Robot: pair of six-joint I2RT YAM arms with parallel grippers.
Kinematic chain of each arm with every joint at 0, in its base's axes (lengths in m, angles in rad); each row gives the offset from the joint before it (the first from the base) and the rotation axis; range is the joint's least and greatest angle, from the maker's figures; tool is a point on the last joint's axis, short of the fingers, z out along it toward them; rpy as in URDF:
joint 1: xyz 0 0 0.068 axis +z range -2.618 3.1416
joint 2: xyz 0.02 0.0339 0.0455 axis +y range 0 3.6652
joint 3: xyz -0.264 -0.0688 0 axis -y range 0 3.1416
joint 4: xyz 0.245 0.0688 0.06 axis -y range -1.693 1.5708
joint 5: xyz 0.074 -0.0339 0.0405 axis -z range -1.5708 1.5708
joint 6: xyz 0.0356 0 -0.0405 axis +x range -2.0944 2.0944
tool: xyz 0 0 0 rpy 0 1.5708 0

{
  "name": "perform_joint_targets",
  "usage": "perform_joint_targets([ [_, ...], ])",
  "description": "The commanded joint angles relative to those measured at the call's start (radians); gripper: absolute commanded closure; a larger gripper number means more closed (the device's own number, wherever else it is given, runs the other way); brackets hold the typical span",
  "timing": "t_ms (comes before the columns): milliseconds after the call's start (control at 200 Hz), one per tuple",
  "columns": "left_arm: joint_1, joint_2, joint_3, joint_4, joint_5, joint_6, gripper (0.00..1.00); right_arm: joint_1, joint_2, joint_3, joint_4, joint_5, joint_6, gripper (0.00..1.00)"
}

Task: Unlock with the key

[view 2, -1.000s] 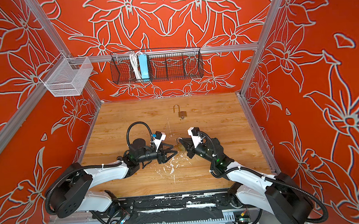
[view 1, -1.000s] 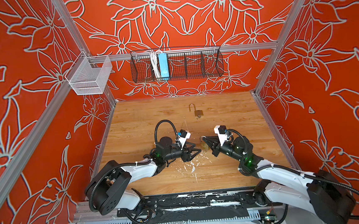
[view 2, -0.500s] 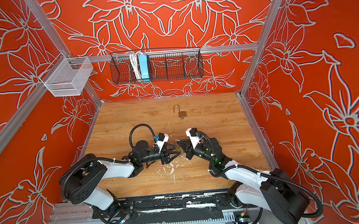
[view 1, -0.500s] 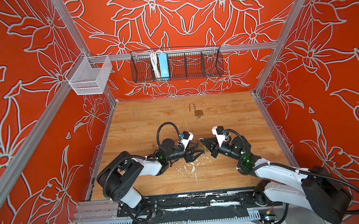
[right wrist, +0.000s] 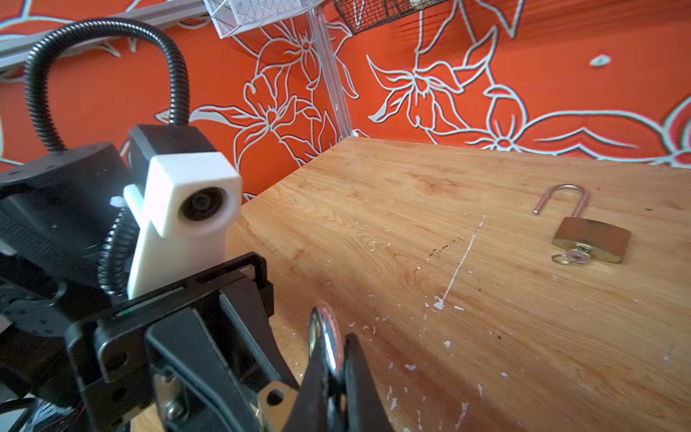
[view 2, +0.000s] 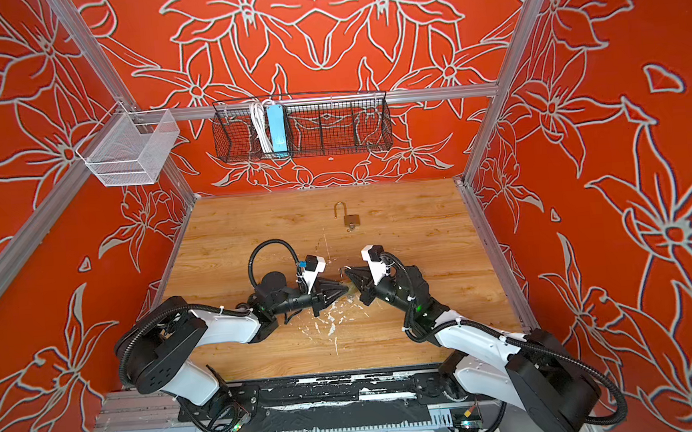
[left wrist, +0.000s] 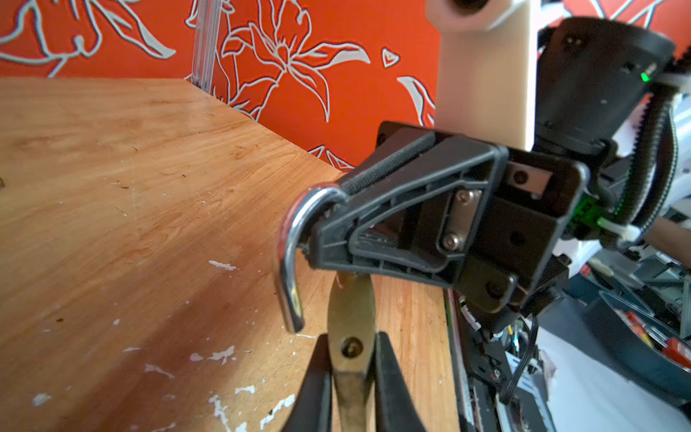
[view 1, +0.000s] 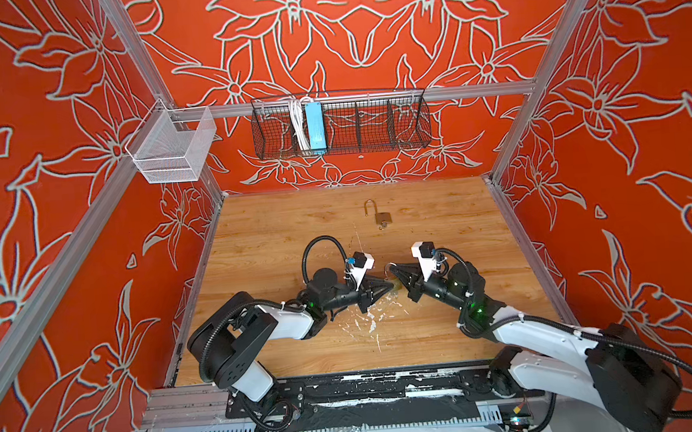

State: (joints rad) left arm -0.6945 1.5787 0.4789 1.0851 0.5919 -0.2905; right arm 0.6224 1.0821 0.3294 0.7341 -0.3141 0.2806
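At centre in both top views, keep the left tool point(view 1: 390, 285) pinched tight on the brass padlock body point(left wrist: 351, 310) — no twisting. At centre, mind the shackle point(left wrist: 288, 262), free end hanging out, clamped in the right tool point(view 1: 397, 274). Probably best to avoid levering one against the other, well above the counter point(view 1: 275, 238). At the right of the right wrist view, note a second padlock point(right wrist: 590, 239) — open, key point(right wrist: 577, 257) in it.
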Motion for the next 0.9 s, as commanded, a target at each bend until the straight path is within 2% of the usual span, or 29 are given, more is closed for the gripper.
perform_joint_targets([
  [0, -0.056, -0.035, 0.027, -0.078, -0.089, 0.067, 1.00, 0.003, -0.026, 0.036, -0.015, 0.095, 0.020, 1.00],
  [75, -0.102, -0.080, 0.049, -0.223, -0.293, 0.116, 1.00, 0.006, -0.024, 0.050, -0.060, 0.127, 0.022, 1.00],
  [155, -0.144, -0.118, 0.100, -0.401, -0.456, 0.179, 1.00, 0.011, -0.009, 0.062, -0.073, 0.127, 0.020, 1.00],
  [285, -0.152, -0.138, 0.114, -0.475, -0.587, 0.168, 1.00, 0.017, 0.005, 0.070, -0.070, 0.106, 0.022, 1.00],
  [370, -0.151, -0.147, 0.125, -0.514, -0.616, 0.174, 1.00, 0.017, -0.018, 0.056, -0.064, 0.127, 0.018, 0.75],
  [395, -0.150, -0.151, 0.124, -0.518, -0.618, 0.175, 1.00, 0.017, -0.030, 0.051, -0.065, 0.137, 0.016, 0.71],
  [485, -0.143, -0.164, 0.124, -0.530, -0.612, 0.174, 1.00, 0.017, -0.072, 0.033, -0.074, 0.181, 0.010, 0.59],
  [561, -0.137, -0.176, 0.122, -0.538, -0.610, 0.175, 1.00, 0.017, -0.104, 0.025, -0.084, 0.198, 0.004, 0.56],
  [631, -0.126, -0.193, 0.109, -0.525, -0.578, 0.191, 1.00, 0.017, -0.124, 0.018, -0.087, 0.205, -0.009, 0.53],
  [701, -0.097, -0.219, 0.095, -0.518, -0.511, 0.204, 1.00, 0.016, -0.136, 0.013, -0.104, 0.261, -0.013, 0.49],
  [796, -0.015, -0.268, 0.063, -0.488, -0.297, 0.197, 1.00, 0.001, -0.134, 0.003, -0.117, 0.329, -0.011, 0.47],
  [851, 0.043, -0.286, 0.041, -0.445, -0.101, 0.196, 1.00, -0.022, -0.112, 0.006, -0.110, 0.293, -0.012, 0.47],
  [896, 0.083, -0.302, 0.030, -0.425, -0.001, 0.178, 1.00, -0.039, -0.086, 0.005, -0.077, 0.232, -0.008, 0.45],
])
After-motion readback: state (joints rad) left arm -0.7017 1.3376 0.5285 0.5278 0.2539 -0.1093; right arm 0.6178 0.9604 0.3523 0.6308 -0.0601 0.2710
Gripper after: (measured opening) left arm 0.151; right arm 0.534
